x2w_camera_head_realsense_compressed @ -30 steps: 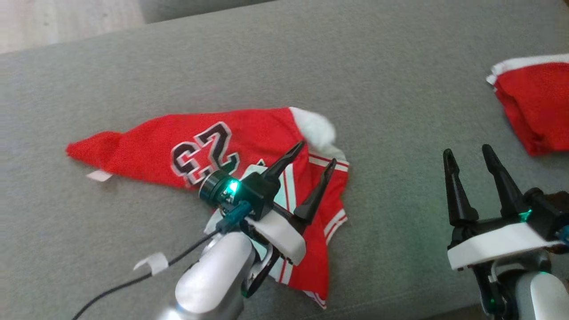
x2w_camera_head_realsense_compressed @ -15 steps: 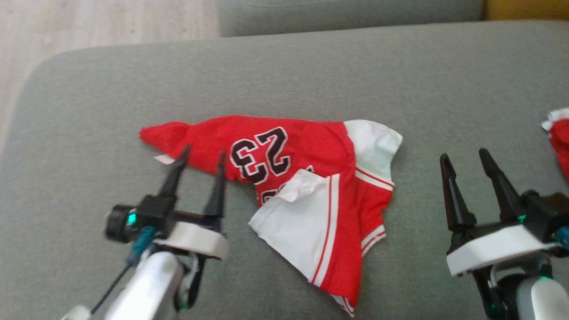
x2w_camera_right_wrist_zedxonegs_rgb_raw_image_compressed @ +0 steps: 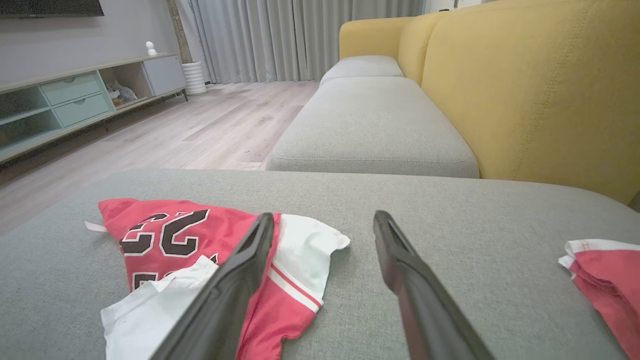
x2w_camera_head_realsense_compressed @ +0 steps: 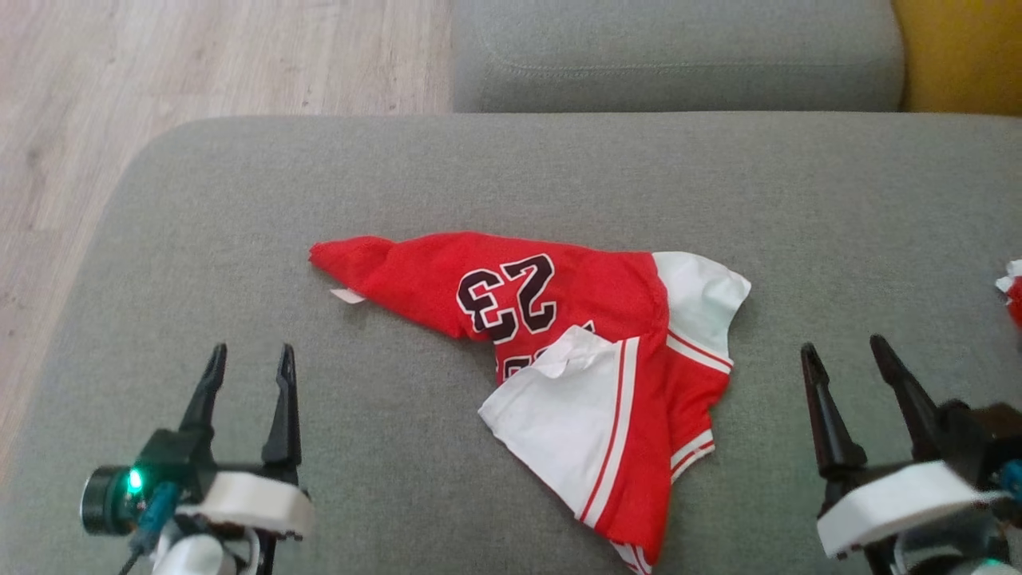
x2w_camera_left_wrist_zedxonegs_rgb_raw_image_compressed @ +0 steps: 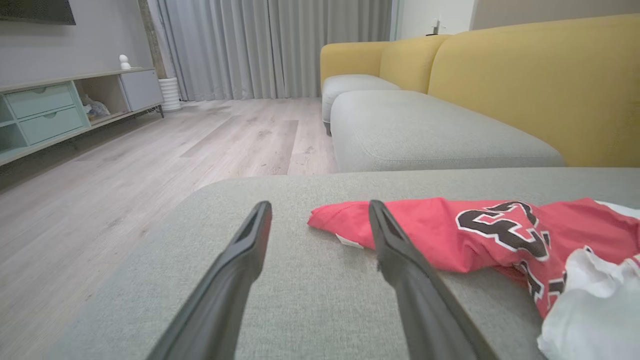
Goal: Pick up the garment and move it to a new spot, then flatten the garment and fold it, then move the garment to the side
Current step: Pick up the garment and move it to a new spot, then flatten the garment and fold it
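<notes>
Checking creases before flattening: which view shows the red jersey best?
The head view: it looks down on nearly the whole red jersey, showing its outline and folded-over white panel. The left wrist view sees it low, side-on, cut off at the edge; in the right wrist view a dark finger crosses it.

Before me the grey sofa cushion (x2w_camera_head_realsense_compressed: 479,176) carries a crumpled red and white jersey (x2w_camera_head_realsense_compressed: 575,319) near its middle, and another red garment (x2w_camera_right_wrist_zedxonegs_rgb_raw_image_compressed: 607,280) well apart at my right.

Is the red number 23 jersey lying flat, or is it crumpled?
Crumpled. The jersey lies bunched on the grey cushion, its white part turned over the red.
</notes>
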Robot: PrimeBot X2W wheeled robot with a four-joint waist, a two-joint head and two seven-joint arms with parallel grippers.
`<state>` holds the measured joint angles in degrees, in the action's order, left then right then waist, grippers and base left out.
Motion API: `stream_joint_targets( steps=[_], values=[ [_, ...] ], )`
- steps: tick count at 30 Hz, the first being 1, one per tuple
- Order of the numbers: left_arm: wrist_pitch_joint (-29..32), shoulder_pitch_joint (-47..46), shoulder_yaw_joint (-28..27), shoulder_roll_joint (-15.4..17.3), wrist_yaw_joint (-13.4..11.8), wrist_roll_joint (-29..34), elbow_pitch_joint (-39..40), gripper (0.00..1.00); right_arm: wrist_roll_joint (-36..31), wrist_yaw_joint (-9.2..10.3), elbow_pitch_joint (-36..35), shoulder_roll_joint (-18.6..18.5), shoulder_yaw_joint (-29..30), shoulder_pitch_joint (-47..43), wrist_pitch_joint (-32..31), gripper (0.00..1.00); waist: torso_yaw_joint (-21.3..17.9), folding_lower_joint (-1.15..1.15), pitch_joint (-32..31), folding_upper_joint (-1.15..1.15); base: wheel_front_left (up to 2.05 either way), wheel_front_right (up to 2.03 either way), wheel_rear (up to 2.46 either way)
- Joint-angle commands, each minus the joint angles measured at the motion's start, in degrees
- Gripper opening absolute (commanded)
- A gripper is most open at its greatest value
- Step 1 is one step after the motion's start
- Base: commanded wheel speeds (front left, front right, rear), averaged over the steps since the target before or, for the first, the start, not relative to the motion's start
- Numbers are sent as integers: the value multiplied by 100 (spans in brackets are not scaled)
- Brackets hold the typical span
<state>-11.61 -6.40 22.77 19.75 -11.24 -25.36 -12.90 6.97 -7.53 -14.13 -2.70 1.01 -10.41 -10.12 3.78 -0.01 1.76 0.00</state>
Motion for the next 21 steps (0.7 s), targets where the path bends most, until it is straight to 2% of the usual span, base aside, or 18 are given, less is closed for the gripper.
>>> stream_joint_targets(
  steps=[1,9,21],
  values=[
    [16,-195,-205,187,-53,-25,244,100,-19,4,-248,-40,-72,68,-20,100,-35,1,-48,0,0,0,0],
    [334,171,-137,311,-108,-116,516,100,119,4,-296,-21,22,-251,-41,100,-152,1,-193,0,0,0,0],
    [418,238,-101,340,-168,-172,699,100,175,4,-352,-19,-15,-205,-54,100,-167,1,-137,0,0,0,0]
  ],
)
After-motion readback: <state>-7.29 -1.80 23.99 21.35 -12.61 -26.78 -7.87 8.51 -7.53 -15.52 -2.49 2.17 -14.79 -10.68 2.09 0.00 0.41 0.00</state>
